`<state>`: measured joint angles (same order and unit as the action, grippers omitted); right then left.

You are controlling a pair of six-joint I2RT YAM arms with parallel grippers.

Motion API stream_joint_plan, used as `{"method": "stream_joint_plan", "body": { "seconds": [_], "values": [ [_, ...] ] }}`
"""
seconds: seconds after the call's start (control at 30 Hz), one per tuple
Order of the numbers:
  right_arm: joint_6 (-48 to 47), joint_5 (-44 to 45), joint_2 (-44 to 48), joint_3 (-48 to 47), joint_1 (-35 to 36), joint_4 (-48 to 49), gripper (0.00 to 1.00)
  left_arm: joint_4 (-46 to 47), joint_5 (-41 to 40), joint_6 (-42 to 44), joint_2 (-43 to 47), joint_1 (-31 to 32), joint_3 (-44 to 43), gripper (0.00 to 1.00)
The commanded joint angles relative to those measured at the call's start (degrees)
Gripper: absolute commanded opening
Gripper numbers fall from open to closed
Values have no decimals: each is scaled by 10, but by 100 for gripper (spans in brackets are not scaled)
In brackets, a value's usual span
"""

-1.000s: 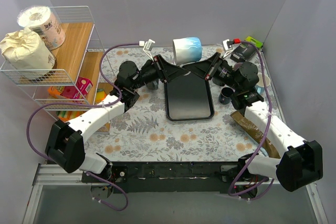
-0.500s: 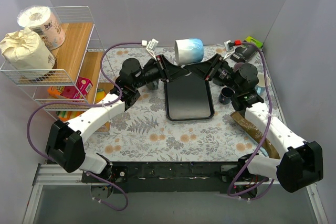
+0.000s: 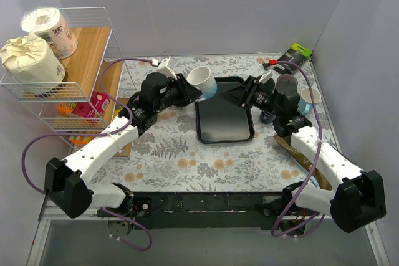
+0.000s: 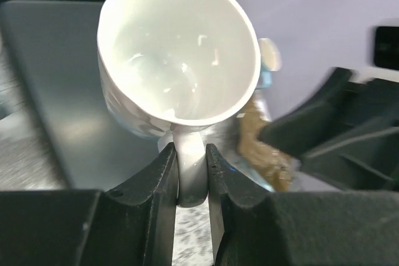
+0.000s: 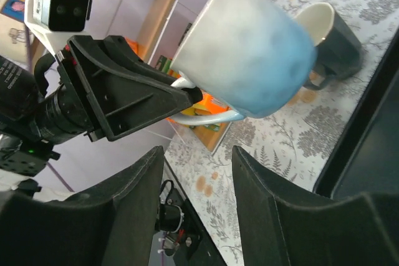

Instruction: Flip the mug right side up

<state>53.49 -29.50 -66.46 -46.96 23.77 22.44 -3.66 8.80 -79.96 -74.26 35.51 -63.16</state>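
Note:
A white mug with a blue base hangs tilted over the far left corner of the black tray, its mouth turned up and to the left. My left gripper is shut on its handle, and the white inside of the mug faces the left wrist camera. Just right of the mug, over the tray, my right gripper is open and holds nothing. From the right wrist, the mug floats clear above that gripper's spread fingers.
A wire shelf rack with toilet rolls and packets stands at the left. A dark mug and a pale blue mug stand by the right arm, with a brown packet nearer. Another dark mug sits behind the left arm.
The right gripper has opened and let go of the mug. The left gripper, shut on the handle, has carried the mug nearer and lower, turning its mouth upward.

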Motion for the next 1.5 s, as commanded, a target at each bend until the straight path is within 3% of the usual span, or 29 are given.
{"method": "stream_joint_plan", "body": {
  "seconds": [0.0,0.23,0.53,1.33,1.43,1.47],
  "values": [
    [-65,30,35,4,1,-93,55,-96,-128,57,66,-2,0,0],
    [-87,44,44,13,1,-128,55,-188,-191,69,105,-2,43,0],
    [-84,32,31,9,1,-134,55,-196,-249,39,141,-2,114,0],
    [-93,31,38,13,1,-164,55,33,-314,62,194,33,374,0],
    [-90,25,31,13,1,-165,55,33,-313,64,178,37,378,9],
    [-89,22,28,13,1,-165,55,34,-313,65,174,39,379,18]
  ]
}}
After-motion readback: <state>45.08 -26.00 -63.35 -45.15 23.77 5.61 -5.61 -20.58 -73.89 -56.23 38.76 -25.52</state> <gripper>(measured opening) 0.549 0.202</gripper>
